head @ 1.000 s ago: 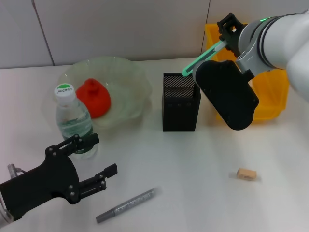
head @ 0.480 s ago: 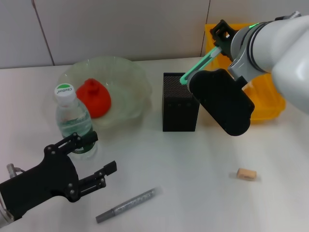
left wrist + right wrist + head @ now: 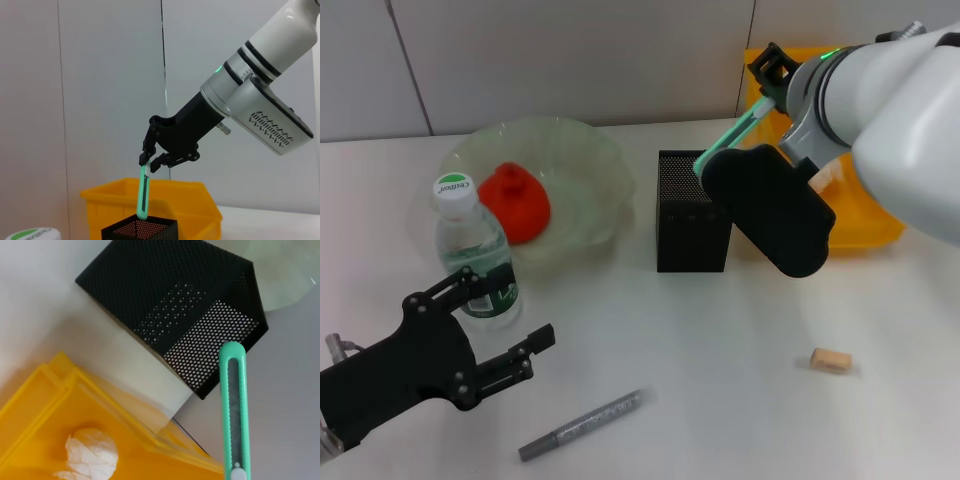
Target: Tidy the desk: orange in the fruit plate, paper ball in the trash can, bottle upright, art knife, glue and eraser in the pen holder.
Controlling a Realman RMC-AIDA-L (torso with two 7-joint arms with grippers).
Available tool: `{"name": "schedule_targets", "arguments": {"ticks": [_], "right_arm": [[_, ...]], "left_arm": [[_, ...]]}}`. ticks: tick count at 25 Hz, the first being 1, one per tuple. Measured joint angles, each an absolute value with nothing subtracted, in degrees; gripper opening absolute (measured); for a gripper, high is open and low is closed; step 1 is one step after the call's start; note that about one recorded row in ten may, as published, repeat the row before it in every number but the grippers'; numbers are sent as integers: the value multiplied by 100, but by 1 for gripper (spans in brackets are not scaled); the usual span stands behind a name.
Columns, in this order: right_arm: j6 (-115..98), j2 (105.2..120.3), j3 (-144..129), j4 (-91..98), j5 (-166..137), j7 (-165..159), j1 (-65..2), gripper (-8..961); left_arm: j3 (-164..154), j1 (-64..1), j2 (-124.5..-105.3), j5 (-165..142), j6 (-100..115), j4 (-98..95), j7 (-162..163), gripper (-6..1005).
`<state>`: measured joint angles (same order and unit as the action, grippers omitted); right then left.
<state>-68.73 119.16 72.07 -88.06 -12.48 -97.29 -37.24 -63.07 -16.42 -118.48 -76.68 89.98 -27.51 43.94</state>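
Note:
My right gripper (image 3: pixel 767 88) is shut on the upper end of the green art knife (image 3: pixel 730 135), which slants down with its tip just over the back right corner of the black mesh pen holder (image 3: pixel 692 215). The left wrist view shows that knife (image 3: pixel 144 197) upright, its tip at the holder's rim (image 3: pixel 140 231). My left gripper (image 3: pixel 520 310) is open, well above the table at the front left, just before the upright bottle (image 3: pixel 475 250). The orange (image 3: pixel 515 203) lies in the fruit plate (image 3: pixel 590 150). A grey glue stick (image 3: pixel 582 425) and a tan eraser (image 3: pixel 831 360) lie on the table.
The yellow trash can (image 3: pixel 875 215) stands behind and to the right of the pen holder; a white paper ball (image 3: pixel 90 452) lies inside it. The wall runs close behind the plate and can.
My right gripper has carried the art knife a little leftward, bringing its tip closer over the pen holder. The left gripper has crept slightly toward the bottle.

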Motion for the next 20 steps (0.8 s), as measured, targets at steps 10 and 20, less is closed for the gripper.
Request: {"name": "schedule_targets", "arguments": {"ticks": [10, 20], "right_arm": [[-6859, 11944, 7025, -8651, -1249, -9970, -3860, 177], [-6882, 11953, 6937, -8631, -1399, -10099, -3799, 182]], "left_arm": [[-6275, -1643, -11847, -7663, 9015, -2740, 4384, 781], [-6266, -1631, -11847, -7663, 9110, -2681, 4385, 781]]}}
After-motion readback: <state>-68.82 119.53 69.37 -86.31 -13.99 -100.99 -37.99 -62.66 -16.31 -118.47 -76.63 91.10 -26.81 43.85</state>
